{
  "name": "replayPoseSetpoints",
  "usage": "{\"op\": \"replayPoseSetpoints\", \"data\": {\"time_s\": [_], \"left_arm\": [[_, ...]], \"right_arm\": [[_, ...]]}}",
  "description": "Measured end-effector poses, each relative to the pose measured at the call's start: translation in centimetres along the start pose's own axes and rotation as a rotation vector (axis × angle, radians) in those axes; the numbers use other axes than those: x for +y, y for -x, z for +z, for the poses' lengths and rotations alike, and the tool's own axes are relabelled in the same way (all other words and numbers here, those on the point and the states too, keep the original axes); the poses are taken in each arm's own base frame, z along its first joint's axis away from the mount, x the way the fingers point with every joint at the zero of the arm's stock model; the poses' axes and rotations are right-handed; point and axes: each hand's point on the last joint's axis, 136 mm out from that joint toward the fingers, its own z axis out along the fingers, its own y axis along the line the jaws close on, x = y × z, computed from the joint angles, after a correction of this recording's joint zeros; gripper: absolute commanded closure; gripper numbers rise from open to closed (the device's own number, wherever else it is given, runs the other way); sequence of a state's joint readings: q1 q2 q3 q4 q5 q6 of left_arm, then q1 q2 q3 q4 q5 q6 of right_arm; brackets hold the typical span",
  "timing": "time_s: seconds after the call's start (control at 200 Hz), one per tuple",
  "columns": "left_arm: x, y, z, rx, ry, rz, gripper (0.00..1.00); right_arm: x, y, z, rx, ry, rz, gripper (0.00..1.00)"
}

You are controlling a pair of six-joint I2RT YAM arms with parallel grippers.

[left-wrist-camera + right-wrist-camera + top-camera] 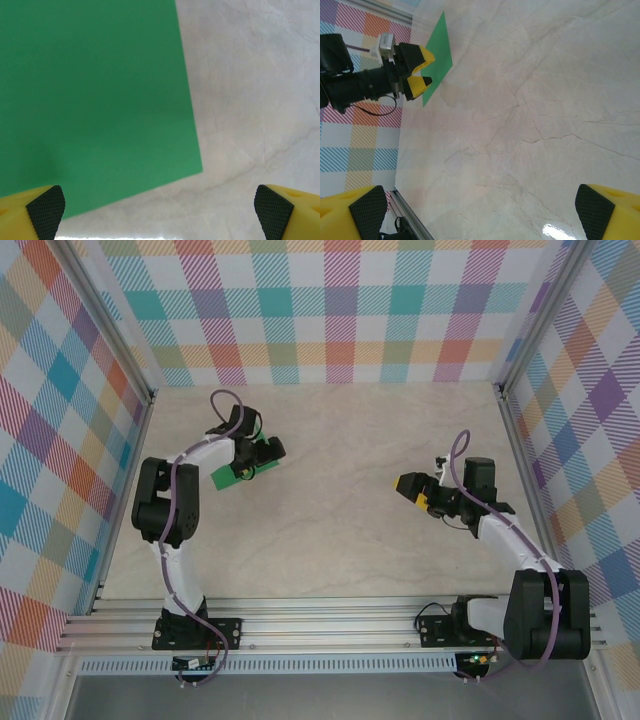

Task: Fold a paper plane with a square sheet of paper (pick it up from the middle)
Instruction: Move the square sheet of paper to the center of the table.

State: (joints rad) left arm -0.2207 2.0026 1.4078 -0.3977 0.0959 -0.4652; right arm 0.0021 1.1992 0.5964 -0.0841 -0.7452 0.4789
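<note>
The square sheet of paper (pixel 222 478) is bright green and lies flat and uncreased on the marble table at the far left. My left gripper (pixel 256 460) hovers over it, open, with nothing between its fingers. In the left wrist view the sheet (pixel 90 100) spreads across the upper left, one sharp corner pointing right, and the left gripper (pixel 160 212) straddles that corner's near edge. My right gripper (pixel 408 485) stands open over bare table at the right, well away from the sheet. The right wrist view looks past the right gripper (pixel 480 212) to the distant sheet (pixel 439 47) and the left gripper (pixel 426 70).
Checked walls enclose the table (pixel 340 540) on three sides. An aluminium rail (pixel 330 625) carrying both arm bases runs along the near edge. Open marble lies between the two grippers.
</note>
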Motion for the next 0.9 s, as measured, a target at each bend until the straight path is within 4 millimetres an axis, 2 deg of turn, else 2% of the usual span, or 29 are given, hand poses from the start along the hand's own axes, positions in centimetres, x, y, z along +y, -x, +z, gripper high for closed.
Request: {"op": "replayPoseSetpoints", "data": {"time_s": [0.19,0.365,0.44,0.545,0.73,0.825,0.9], "left_arm": [[-0.5,2.0,1.5,-0.015,0.028,-0.009,0.0],[-0.7,5.0,2.3,-0.075,0.09,-0.001,0.0],[-0.5,5.5,2.9,-0.076,0.113,-0.003,0.0],[0.3,4.9,3.9,-0.053,0.148,-0.01,0.01],[0.2,4.3,3.8,-0.06,0.136,-0.012,0.03],[-0.3,2.8,3.2,-0.056,0.114,0.003,0.03],[-1.1,0.6,2.8,-0.04,0.097,0.02,0.03]], "right_arm": [[0.5,0.3,-0.3,0.01,-0.009,-0.034,0.0],[0.4,0.2,-0.3,0.017,-0.016,-0.033,0.0],[0.2,0.2,-0.3,0.016,-0.023,-0.033,0.0],[-0.2,0.1,-0.3,0.015,-0.044,-0.024,0.0],[-0.6,0.2,-0.3,0.011,-0.067,-0.013,0.0],[-0.7,0.1,-0.3,0.01,-0.072,-0.002,0.0],[-0.9,0.1,-0.3,0.008,-0.077,0.006,0.0]]}}
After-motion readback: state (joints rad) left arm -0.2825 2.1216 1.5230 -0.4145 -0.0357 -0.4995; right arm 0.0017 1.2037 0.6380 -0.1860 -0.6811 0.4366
